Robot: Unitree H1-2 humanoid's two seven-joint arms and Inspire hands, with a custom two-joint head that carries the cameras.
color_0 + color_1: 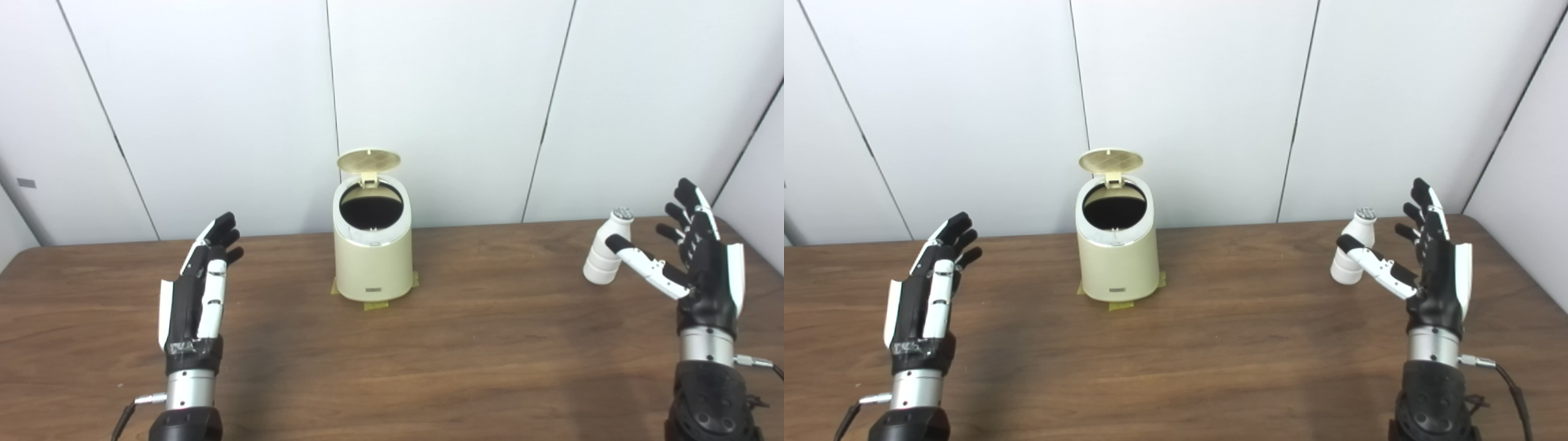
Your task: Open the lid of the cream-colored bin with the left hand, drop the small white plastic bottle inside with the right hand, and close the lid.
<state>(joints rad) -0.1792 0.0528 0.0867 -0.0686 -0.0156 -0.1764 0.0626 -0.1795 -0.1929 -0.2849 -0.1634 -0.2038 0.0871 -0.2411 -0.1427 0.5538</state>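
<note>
Bottle position: the small white plastic bottle [606, 251] stands upright on the wooden counter [490, 343], far right, just beside the right robot hand [698, 263]. The bottle sits on the thumb side of that hand, toward the bin. The thumb [643, 263] reaches across in front of the bottle's middle; whether it touches cannot be told. The remaining fingers [689, 211] are spread and raised, apart from the bottle. The right robot hand is wide and holds nothing.

Cream-colored bin [373, 257] stands upright near the counter's centre, close to the back wall [441, 92], on strips of yellowish tape [375, 304]. Its round lid [369, 161] is tipped up on the rear hinge, leaving the dark opening exposed. The bin is well apart from the bottle.

Left robot hand [199, 294] hovers above the counter at the left, well apart from the bin, fingers extended and close together, palm turned inward. It holds nothing.
</note>
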